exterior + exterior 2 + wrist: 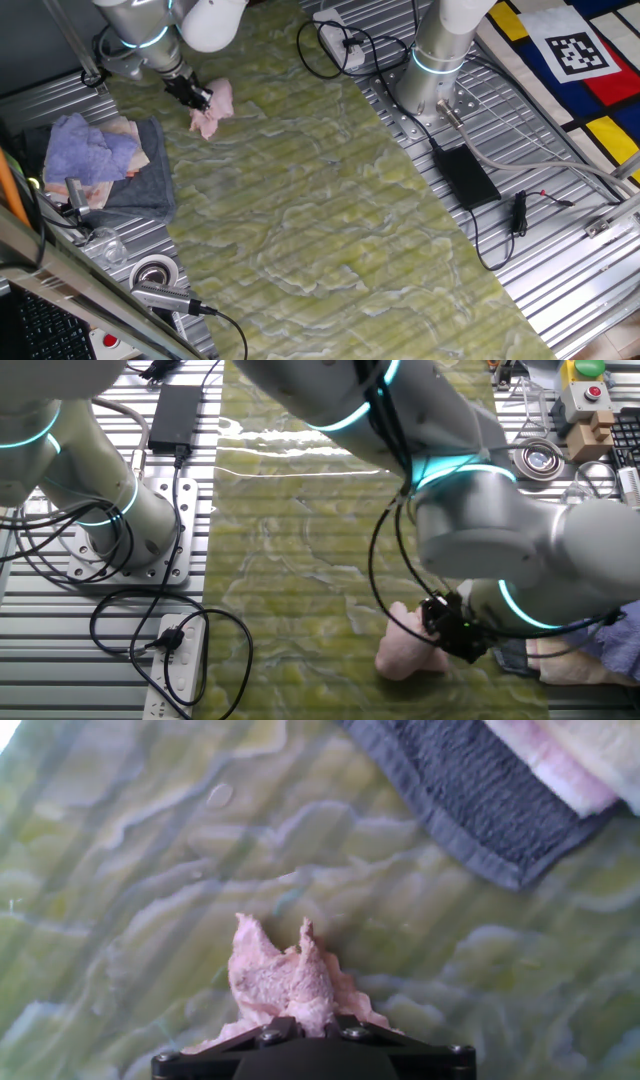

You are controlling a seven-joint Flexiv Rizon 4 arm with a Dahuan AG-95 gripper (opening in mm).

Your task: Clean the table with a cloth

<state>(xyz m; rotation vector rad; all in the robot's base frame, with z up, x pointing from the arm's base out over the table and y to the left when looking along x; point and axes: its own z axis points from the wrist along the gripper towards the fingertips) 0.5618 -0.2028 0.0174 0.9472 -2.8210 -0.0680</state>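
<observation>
The pale pink cloth hangs bunched from my gripper at the far left part of the yellow-green marbled table. The gripper is shut on the cloth. In the other fixed view the cloth lies against the table beside the black fingers of my gripper. In the hand view the cloth sticks out from between the jaws of my gripper, over the table.
A dark grey towel with a lavender cloth on it lies left of the table; its corner shows in the hand view. A power strip, black adapter, cables and a second arm's base sit on the ribbed panels.
</observation>
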